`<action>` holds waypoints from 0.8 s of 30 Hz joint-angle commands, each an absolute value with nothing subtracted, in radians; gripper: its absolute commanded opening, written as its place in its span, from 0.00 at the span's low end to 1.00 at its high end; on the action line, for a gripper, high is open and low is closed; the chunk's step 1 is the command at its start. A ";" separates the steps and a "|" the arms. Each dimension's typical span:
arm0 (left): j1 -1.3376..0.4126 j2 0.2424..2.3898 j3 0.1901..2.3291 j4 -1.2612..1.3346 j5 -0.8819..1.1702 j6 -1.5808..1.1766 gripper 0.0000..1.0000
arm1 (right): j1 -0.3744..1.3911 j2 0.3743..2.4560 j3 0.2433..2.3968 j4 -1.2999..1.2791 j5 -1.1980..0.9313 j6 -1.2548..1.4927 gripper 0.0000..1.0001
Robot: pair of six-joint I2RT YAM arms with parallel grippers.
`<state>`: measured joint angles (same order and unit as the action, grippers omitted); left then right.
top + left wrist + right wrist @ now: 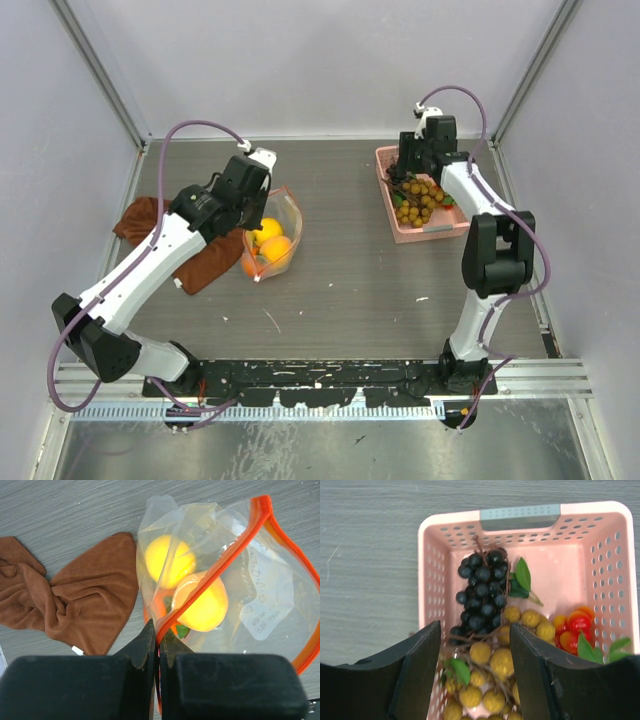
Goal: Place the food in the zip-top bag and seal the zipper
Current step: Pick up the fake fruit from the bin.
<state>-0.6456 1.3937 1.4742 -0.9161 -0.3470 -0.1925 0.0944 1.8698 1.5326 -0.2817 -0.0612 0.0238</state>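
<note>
The clear zip-top bag (272,240) stands open on the table, with orange round fruits (202,605) and a yellow one (167,560) inside. My left gripper (159,630) is shut on the orange-red zipper (220,565) at the bag's near mouth edge; it also shows in the top view (250,222). My right gripper (475,627) is open over the pink basket (570,555), its fingers either side of the tan-brown berry bunch (492,665). Dark grapes (482,592) lie just beyond the berries. In the top view the right gripper (412,180) hovers over the dark grapes.
A crumpled brown cloth (190,255) lies left of the bag, touching it, and also shows in the left wrist view (75,605). Small red-orange fruits with leaves (575,627) sit in the basket's right part. The basket (440,232) stands at the back right near the wall.
</note>
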 commanded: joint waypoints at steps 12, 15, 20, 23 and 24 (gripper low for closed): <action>-0.635 1.372 1.475 -0.859 -0.322 -0.169 0.03 | 0.064 2.154 1.755 -0.117 -0.115 0.020 0.74; -0.635 1.372 1.476 -0.859 -0.321 -0.168 0.03 | 0.064 2.203 1.780 -0.114 -0.122 0.018 0.76; -0.635 1.372 1.474 -0.857 -0.314 -0.166 0.03 | 0.064 2.280 1.807 -0.107 -0.120 0.014 0.76; -0.635 1.371 1.472 -0.857 -0.312 -0.167 0.03 | 0.064 2.315 1.820 -0.115 -0.118 0.006 0.76; -0.635 1.370 1.473 -0.857 -0.310 -0.166 0.03 | 0.064 2.324 1.827 -0.124 -0.117 0.002 0.76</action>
<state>-0.6395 1.3899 1.4723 -0.9077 -0.3218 -0.1848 0.0654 2.3035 1.7691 -0.1509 -0.1123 0.0223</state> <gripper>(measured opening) 0.033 0.761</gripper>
